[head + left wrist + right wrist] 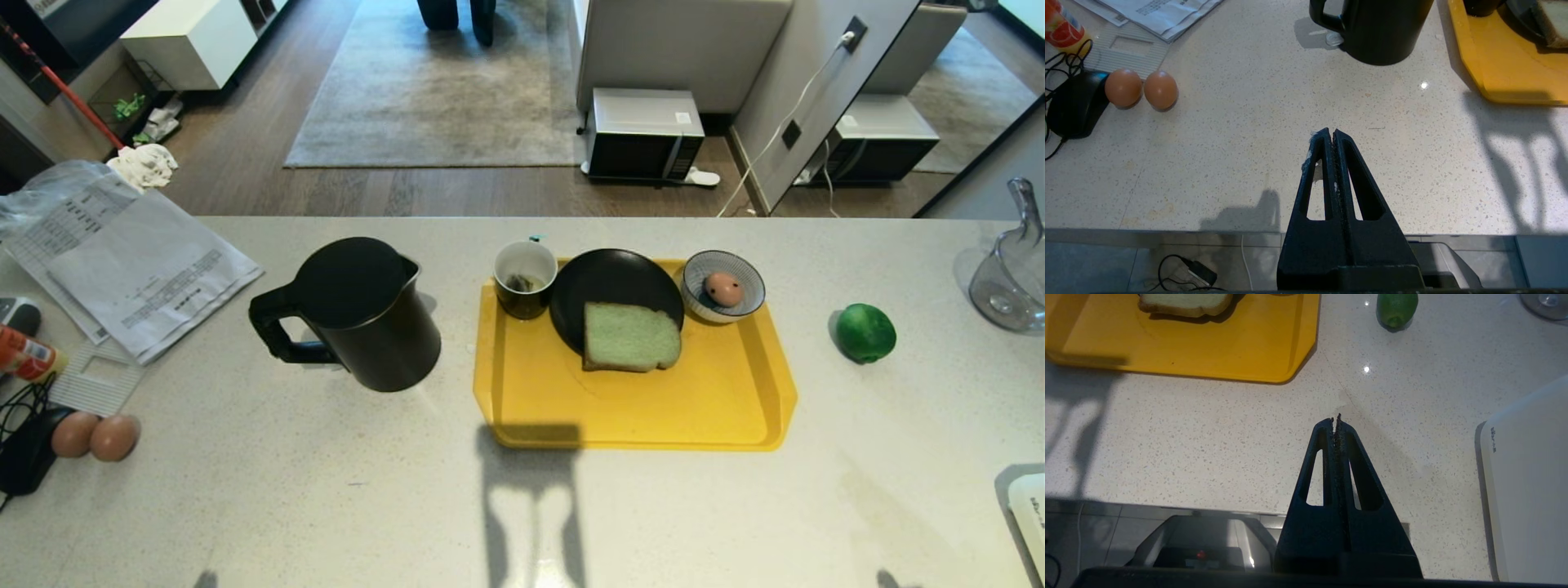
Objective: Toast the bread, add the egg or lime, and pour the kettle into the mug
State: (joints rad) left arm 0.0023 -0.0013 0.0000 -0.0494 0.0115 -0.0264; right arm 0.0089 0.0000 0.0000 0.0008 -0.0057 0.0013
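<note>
1. Yellow tray (735, 408) sits mid-counter, and most of the task stuff is on it: the bread (630, 336) lies half on a black plate (604, 282), the mug (524, 279) stands at the tray's far left corner, and the egg (723, 288) sits in a striped bowl (694, 304) at the far right corner.
2. The kettle (359, 314) stands on the counter (245, 506) just left of the tray, handle pointing to the left edge. The lime (864, 332) lies on bare counter right of the tray.
3. Left gripper (1329, 132) hangs over the near edge, jaws pressed together, holding nothing. The kettle is ahead of it, well apart, and a pair of brown eggs (1141, 89) sits off toward the left edge.
4. Right gripper (1335, 420) is the same deal: jaws fully closed, empty, over the near edge. The bread is ahead and toward the tray side, the lime ahead on the other side, both well apart.
5. My read: the work looks done. I can't spot a toaster on the counter.
6. Tip if the bread needs moving: open the jaws wide and come at the slice's overhanging edge, off the plate rim, squeezing gently so it doesn't crush.
</note>
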